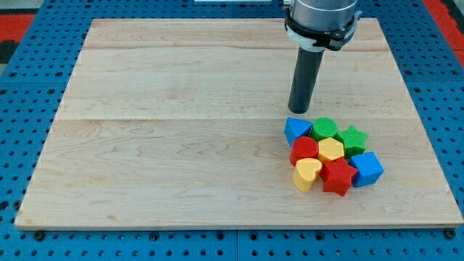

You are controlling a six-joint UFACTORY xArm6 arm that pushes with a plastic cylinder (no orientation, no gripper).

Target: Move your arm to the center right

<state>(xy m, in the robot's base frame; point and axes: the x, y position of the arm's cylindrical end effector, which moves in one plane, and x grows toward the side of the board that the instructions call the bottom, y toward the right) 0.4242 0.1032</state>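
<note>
Arm: a grey metal cylinder with a black ring is seen at the view's top, right of centre, and a straight dark rod hangs down from it.
My tip: the lower end of the rod is placed on the table, right of centre and a little above the middle, just above the cluster of blocks, close to the blue triangle block; if it touches that block cannot be told.
Claw: no claw is carried by this arm, so no open or closed state can be given.
Cluster: eight blocks are packed together at the view's lower right.
Upper row: blue triangle block, green round block, green star block.
Middle: red block, yellow hexagon block.
Lower row: yellow heart block, red star block, blue cube block.
Table: light wood planks, laid on a blue perforated base.
</note>
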